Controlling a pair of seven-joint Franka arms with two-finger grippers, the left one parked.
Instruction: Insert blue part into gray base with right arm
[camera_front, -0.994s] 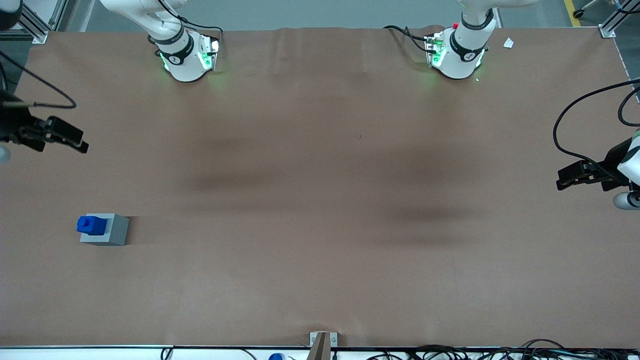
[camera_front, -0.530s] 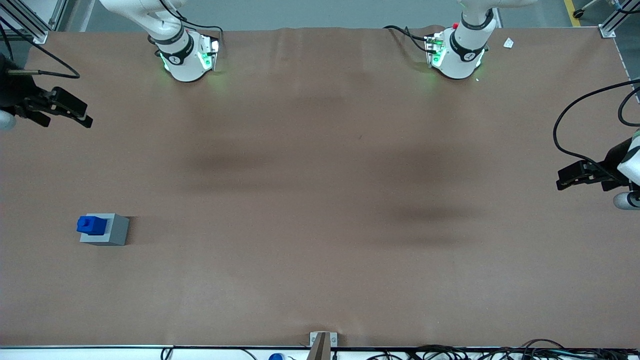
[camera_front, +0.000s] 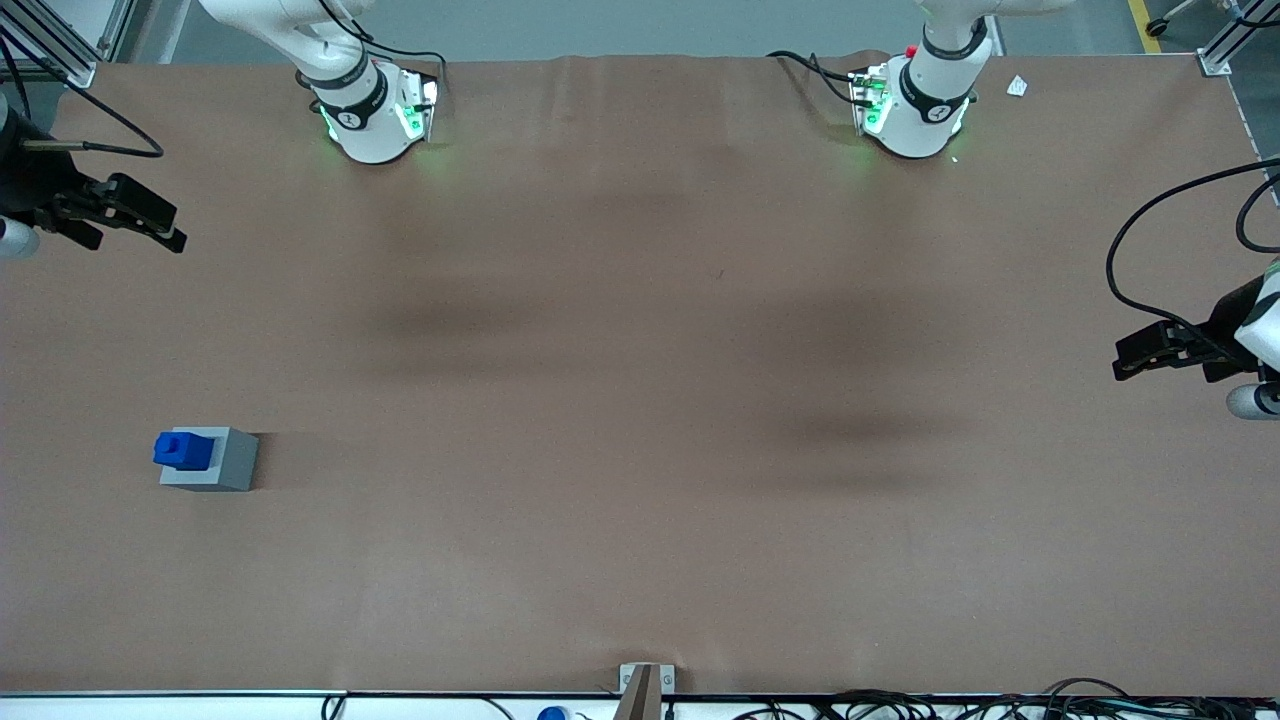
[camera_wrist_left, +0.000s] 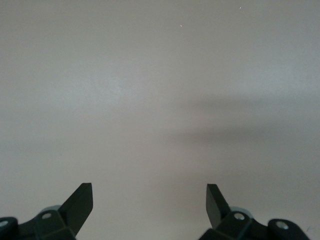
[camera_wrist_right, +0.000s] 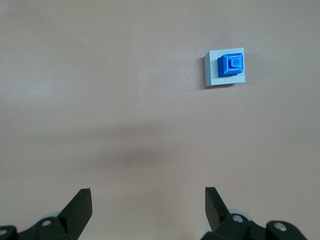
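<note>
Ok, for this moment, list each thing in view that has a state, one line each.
blue part: seated in the gray base, stub up, nothing touching it.
gray base: upright on the table, holding the blue part.
right arm's tool: open, empty, high above the table, apart from the base and farther from the front camera than it.
table: brown cover lying flat.
</note>
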